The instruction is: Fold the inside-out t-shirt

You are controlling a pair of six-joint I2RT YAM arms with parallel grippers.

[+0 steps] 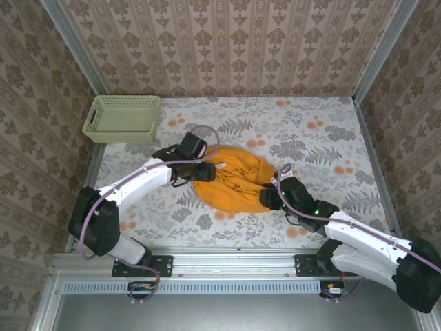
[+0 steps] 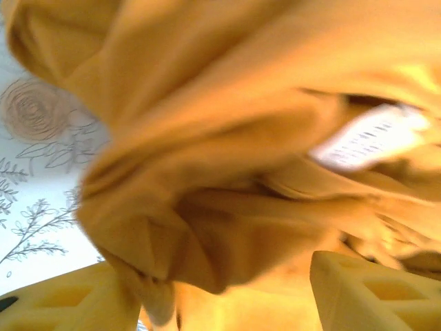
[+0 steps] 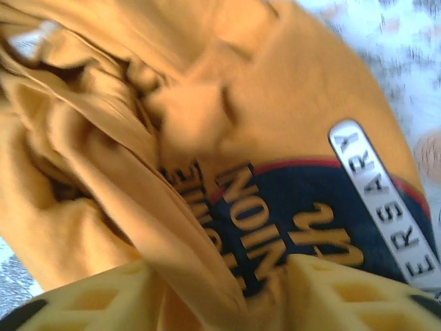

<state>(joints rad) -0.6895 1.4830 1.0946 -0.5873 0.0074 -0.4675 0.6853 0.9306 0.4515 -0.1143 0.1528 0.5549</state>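
Orange shirt [image 1: 231,183] lies bunched; left gripper [image 2: 220,303] and right gripper [image 3: 213,293] stand open, fabric slack between, likely seeking edges to spread it.

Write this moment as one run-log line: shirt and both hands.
t-shirt: crumpled on table | left hand: open, against cloth | right hand: open, against cloth

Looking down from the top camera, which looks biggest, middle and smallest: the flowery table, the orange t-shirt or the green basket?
1. table, by far the largest.
2. t-shirt, bunched up.
3. basket, looking clearly smaller. It sits farther from the camera, and these last two are not a close call.
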